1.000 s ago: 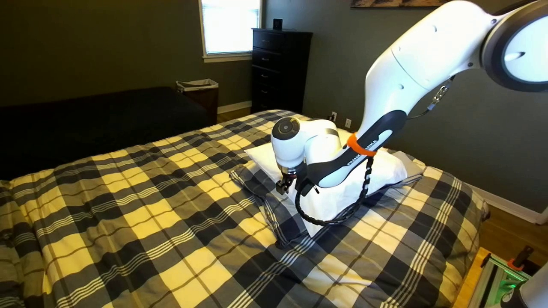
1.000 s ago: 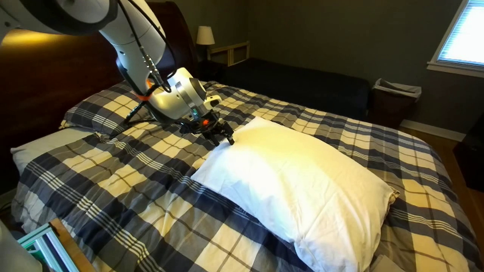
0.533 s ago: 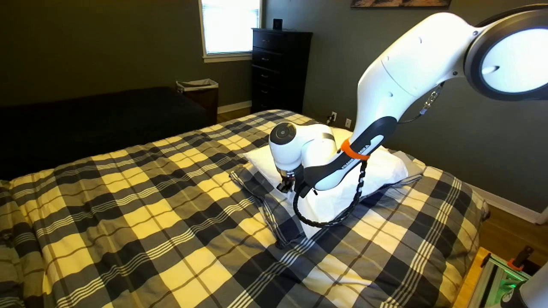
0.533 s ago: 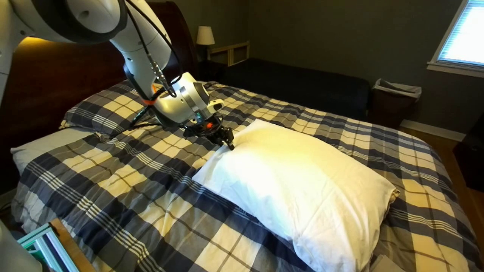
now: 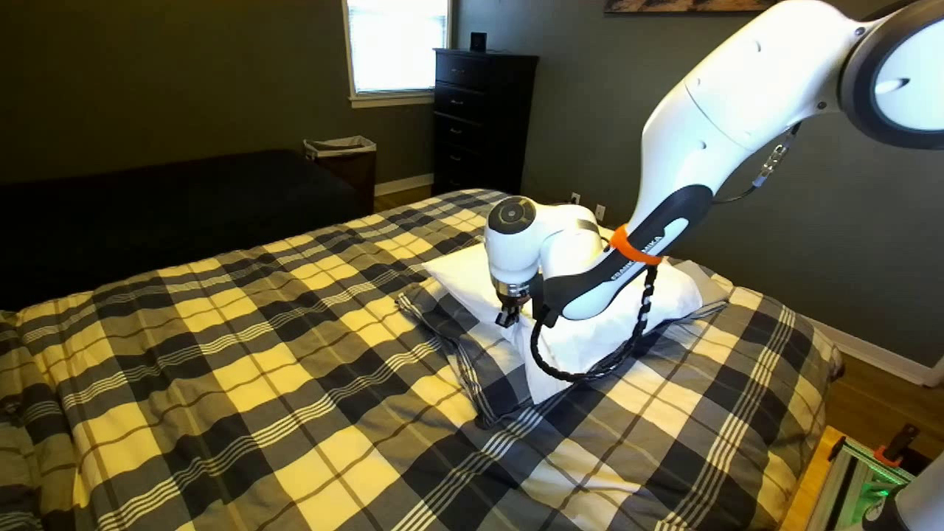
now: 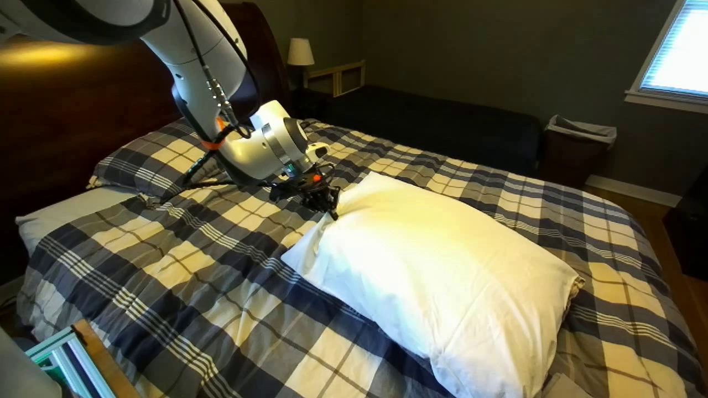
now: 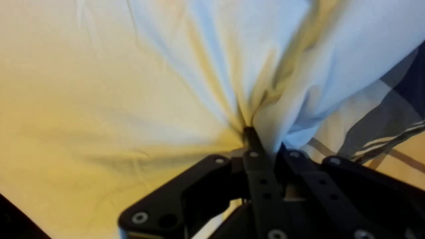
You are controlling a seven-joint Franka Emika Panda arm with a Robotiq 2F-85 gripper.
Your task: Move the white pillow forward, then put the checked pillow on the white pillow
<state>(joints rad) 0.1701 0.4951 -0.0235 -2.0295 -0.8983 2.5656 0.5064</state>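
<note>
Far left: dark-covered bed (image 5: 162, 214) in the background, plaid bedspread (image 5: 243, 346) sprawling right across the foreground.
Bin (image 5: 350, 177): just beside the dark-covered bed's end, brown, pale at the rim.
Checked pillow (image 5: 479, 358): down on the bedspread, mostly covered, edge peeking out beneath the white pillow (image 6: 442, 265).
Gripper (image 7: 265, 137): and that's a grip! Jaws clamped on a gathered fold of white, creases fanning out in the wrist view.
White pillow: lying over the checked pillow, puckered at the gripped end.
Arm (image 5: 708, 125): reaching in from the right, bent low.
</note>
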